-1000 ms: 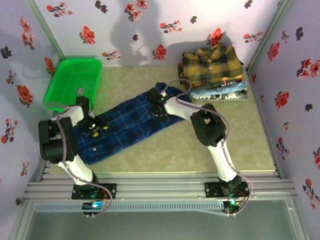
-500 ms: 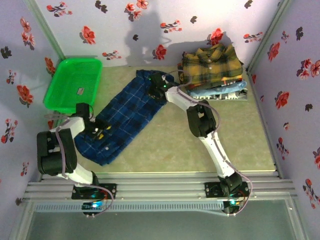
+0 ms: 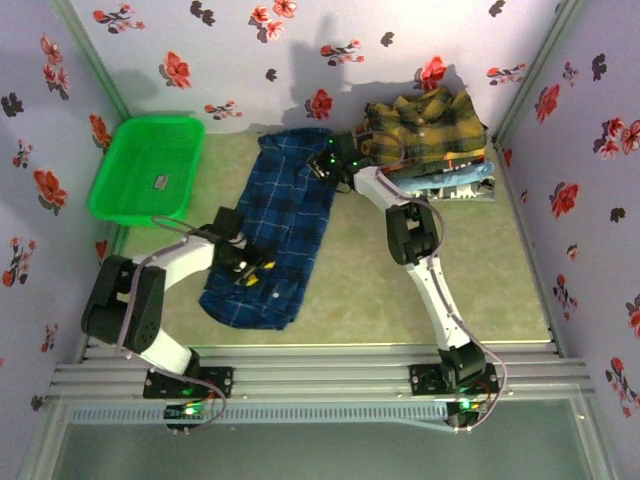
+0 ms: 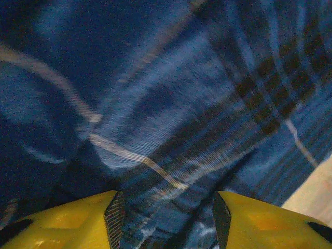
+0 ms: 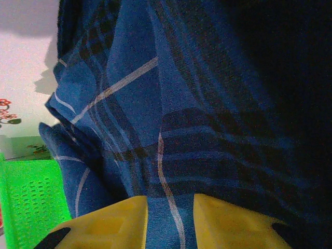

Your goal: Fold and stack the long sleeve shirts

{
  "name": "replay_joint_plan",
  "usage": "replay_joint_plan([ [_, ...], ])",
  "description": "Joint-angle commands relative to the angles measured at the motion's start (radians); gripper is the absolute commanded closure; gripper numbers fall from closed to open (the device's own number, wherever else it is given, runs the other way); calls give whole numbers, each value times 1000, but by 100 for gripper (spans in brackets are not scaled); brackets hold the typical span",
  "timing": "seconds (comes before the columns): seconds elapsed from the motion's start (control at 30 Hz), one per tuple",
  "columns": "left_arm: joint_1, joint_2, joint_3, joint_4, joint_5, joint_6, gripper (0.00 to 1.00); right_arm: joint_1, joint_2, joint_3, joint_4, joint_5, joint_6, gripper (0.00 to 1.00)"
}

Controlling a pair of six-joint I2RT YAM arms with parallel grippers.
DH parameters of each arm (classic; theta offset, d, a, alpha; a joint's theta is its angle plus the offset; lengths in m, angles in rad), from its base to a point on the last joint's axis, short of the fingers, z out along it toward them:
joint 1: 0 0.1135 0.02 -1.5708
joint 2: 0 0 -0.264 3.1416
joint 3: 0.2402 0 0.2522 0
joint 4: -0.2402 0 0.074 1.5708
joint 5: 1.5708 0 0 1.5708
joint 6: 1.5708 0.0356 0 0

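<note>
A dark blue plaid long sleeve shirt lies stretched from the back wall toward the front of the table. My left gripper is at its near end; in the left wrist view the yellow fingers have a bunch of the blue cloth between them. My right gripper is at the shirt's far end, and its jaws are part open on the plaid. At the back right stands a stack of folded shirts, with a mustard-yellow plaid one on top of light blue ones.
A green plastic basket sits at the back left, also visible past the cloth in the right wrist view. Flowered walls close in the table on three sides. Bare tabletop lies to the right of the blue shirt.
Both arms have swung the blue shirt round. Its far end went up toward the back wall and its near end slid right, so it now runs nearly front to back.
</note>
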Motion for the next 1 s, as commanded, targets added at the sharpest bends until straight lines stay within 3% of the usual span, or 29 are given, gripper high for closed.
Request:
replay_joint_plan([
  [0.0, -81, 47, 65, 17, 52, -44, 49, -31, 58, 55, -33, -72, -20, 67],
  [0.2, -133, -4, 167, -49, 68, 44, 45, -27, -33, 34, -97, -133, -123, 58],
  [0.37, -122, -142, 267, -267, 33, 286, 36, -6, -256, -119, -203, -135, -224, 38],
  [0.5, 24, -239, 316, -590, -178, 441, 26, 37, -553, -379, -418, -8, -317, 24],
  [0.6, 175, -275, 309, -683, -234, 511, 19, 76, -835, -704, -416, 103, -290, 13],
  [0.73, 270, -186, 326, -721, -230, 592, 14, 189, -1030, -981, -447, 72, -210, 12],
  [0.83, 287, -132, 298, -662, -192, 579, 14, 306, -1072, -1119, -419, 40, -149, 12],
  [0.97, 294, -71, 225, -567, -156, 536, 15, 415, -1042, -1248, -226, -37, -50, 14],
])
